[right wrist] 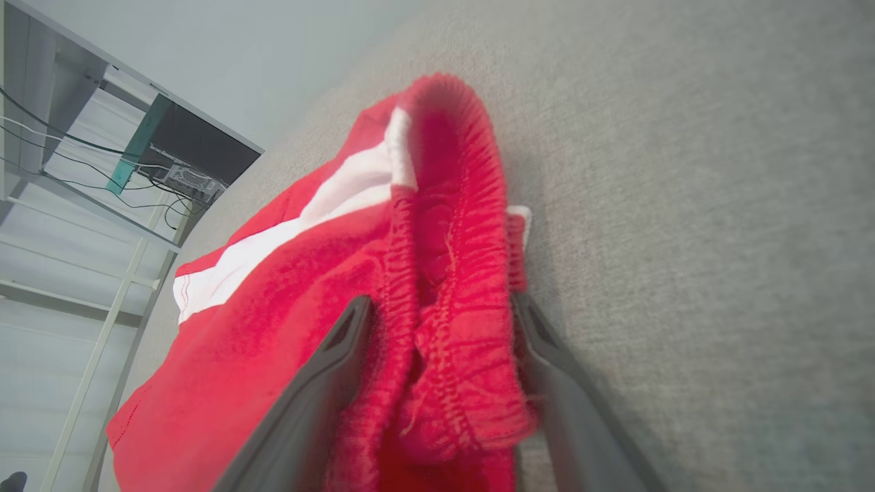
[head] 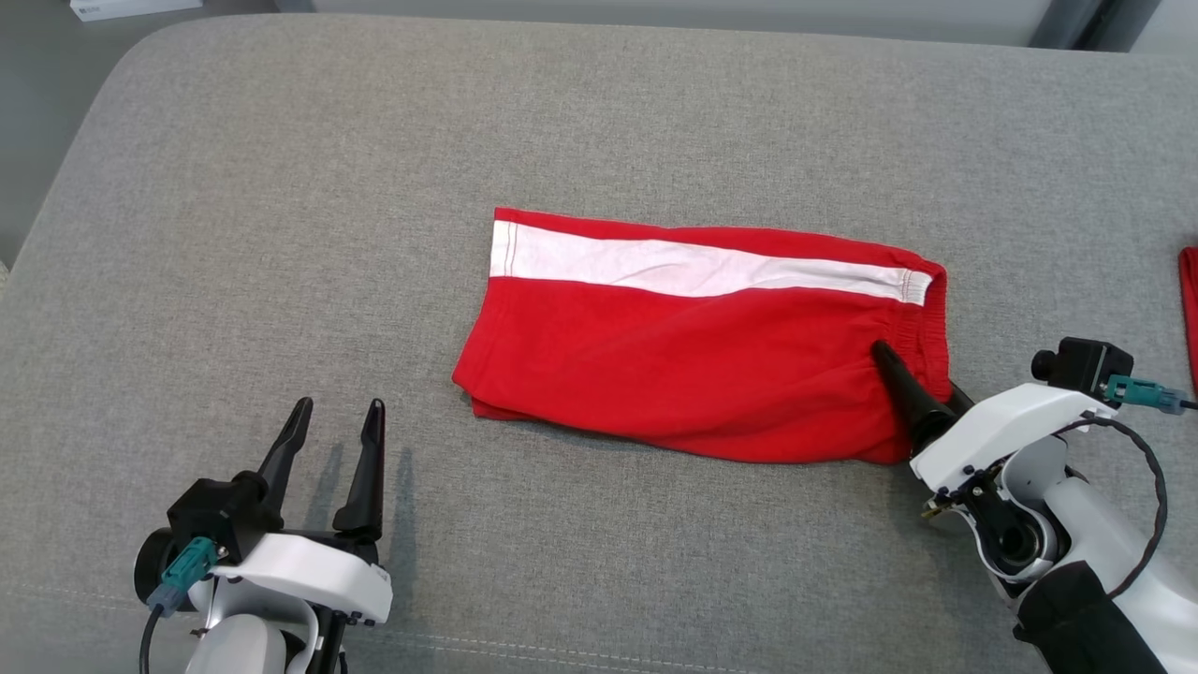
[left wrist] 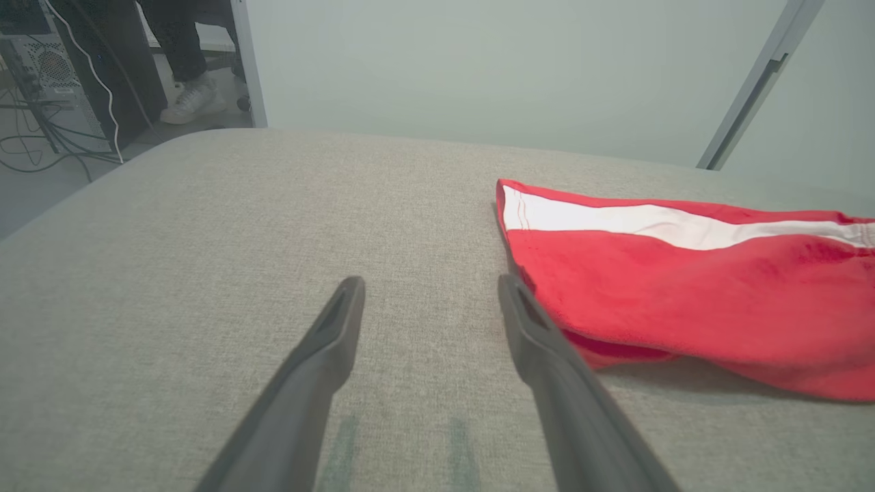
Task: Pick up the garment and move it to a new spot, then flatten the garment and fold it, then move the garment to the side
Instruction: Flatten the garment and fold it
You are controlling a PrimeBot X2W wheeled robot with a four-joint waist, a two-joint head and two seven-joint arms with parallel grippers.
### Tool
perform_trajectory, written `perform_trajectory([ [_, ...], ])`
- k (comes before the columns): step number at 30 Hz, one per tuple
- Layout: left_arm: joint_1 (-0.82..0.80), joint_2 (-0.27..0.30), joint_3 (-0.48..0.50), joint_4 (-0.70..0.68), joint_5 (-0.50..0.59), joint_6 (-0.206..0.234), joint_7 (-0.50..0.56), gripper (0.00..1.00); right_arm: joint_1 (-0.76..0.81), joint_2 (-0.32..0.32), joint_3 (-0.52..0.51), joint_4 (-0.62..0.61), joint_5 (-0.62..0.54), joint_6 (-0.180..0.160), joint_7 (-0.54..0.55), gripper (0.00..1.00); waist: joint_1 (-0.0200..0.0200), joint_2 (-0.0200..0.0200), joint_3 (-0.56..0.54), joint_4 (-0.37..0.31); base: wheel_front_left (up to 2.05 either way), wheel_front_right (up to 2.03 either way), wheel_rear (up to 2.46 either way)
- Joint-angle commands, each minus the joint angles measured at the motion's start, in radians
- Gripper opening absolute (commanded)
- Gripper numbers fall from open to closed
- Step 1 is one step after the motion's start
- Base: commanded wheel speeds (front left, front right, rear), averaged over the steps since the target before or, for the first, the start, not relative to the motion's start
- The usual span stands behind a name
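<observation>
We see the garment (head: 693, 374), red shorts with a white stripe (head: 693, 267), lying folded over near the middle of the grey cushion (head: 281, 234), its elastic waistband (right wrist: 451, 225) towards the robot's right. The right gripper (right wrist: 441, 307) has its fingers spread, one either side of that waistband with the bunched elastic between them. We judge this a grasp being set up rather than a pinch. The thick hem is a sensible place to take hold. The left gripper (head: 340, 407) hangs spread and empty over bare cushion, off the leg end, out of the way. The head view gives the whole outline and shows one right finger lying on top of the cloth. The right wrist view shows the waistband's layers gaping between the fingers. The left wrist view adds the lifted lower edge, and a person's foot (left wrist: 191, 102) on the floor beyond.
</observation>
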Motion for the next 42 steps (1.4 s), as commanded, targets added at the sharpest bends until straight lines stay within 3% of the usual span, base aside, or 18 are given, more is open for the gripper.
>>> perform_trajectory([
  [1,-0.039,0.012,0.023,-0.027,-0.004,-0.007,-0.006,1.0,0.023,0.013,0.041,0.013,0.011,0.0,0.02,1.0,0.0,-0.0001,0.003,0.001,0.0,0.0,0.0],
  [2,-0.039,0.012,0.023,-0.027,-0.004,-0.007,-0.006,1.0,0.023,0.013,0.041,0.013,0.011,0.0,0.02,1.0,0.0,-0.0001,0.003,0.001,0.0,0.0,0.0],
  [3,-0.041,0.012,0.019,-0.027,-0.006,-0.007,-0.006,1.0,0.022,0.022,0.066,0.01,0.017,0.0,0.032,0.82,0.0,-0.0001,0.005,0.001,0.0,0.0,0.0],
  [4,-0.042,0.012,0.017,-0.026,-0.006,-0.007,-0.006,1.0,0.022,0.027,0.083,0.004,0.019,0.0,0.041,0.49,0.0,-0.0001,0.005,0.002,0.0,0.0,0.0],
  [6,-0.045,0.012,0.014,-0.025,-0.007,-0.007,-0.006,1.0,0.02,0.033,0.112,-0.007,0.024,0.0,0.052,0.0,0.0,-0.0001,0.006,0.003,0.0,0.0,0.0],
  [14,-0.045,0.014,0.014,-0.022,-0.014,-0.007,-0.006,1.0,0.001,-0.018,0.158,-0.035,0.036,0.0,0.002,0.0,0.0,-0.0001,0.005,-0.006,0.0,0.0,0.0],
  [24,-0.036,0.007,-0.002,-0.017,-0.033,-0.007,-0.006,1.0,-0.028,-0.194,0.126,-0.061,0.052,0.0,-0.035,0.0,0.0,-0.0001,-0.005,-0.043,0.0,0.0,0.0],
  [28,-0.038,0.004,-0.007,-0.013,-0.037,-0.007,-0.006,1.0,-0.053,-0.244,0.118,-0.128,0.055,0.0,-0.041,0.0,0.0,-0.0001,-0.004,-0.052,0.0,0.0,0.0],
  [36,-0.041,-0.001,-0.029,0.003,-0.04,-0.007,-0.006,1.0,-0.077,-0.249,0.18,-0.425,0.087,0.0,-0.001,0.0,0.0,-0.0001,-0.012,-0.044,0.0,0.0,0.0],
  [42,-0.047,-0.006,-0.055,0.006,-0.048,-0.007,-0.006,1.0,-0.089,-0.193,0.272,-0.479,0.073,0.0,0.066,0.0,0.0,-0.0001,-0.013,-0.002,0.0,0.0,0.0],
])
